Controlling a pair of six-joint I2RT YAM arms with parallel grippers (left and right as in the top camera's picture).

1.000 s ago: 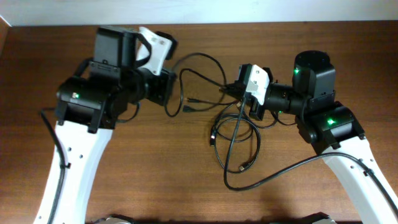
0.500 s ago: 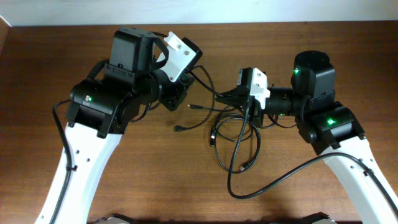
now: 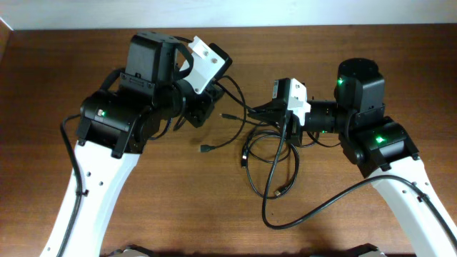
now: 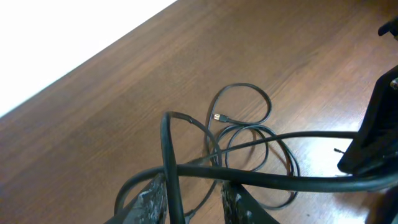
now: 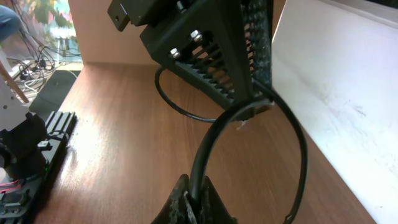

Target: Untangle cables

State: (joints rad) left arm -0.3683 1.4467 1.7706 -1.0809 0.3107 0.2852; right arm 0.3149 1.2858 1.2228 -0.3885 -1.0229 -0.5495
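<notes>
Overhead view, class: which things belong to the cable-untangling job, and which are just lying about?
Part of the job: black cables; left gripper, with cable running between its fingers; right gripper, pinching a cable.

Just there: wooden table; white wall behind it.

You have a brown wood-grain table (image 3: 164, 214) filling the overhead view from edge to edge. A white strip (image 3: 300, 13) runs along the top of that frame, beyond the table's far edge. In the left wrist view a white surface takes the upper left corner and meets the wood on a diagonal line. In the right wrist view, note a white panel (image 5: 348, 87) on the right, a tan wall (image 5: 99, 37) at upper left, and floor clutter (image 5: 28, 62) at the far upper left, too blurred to identify.
</notes>
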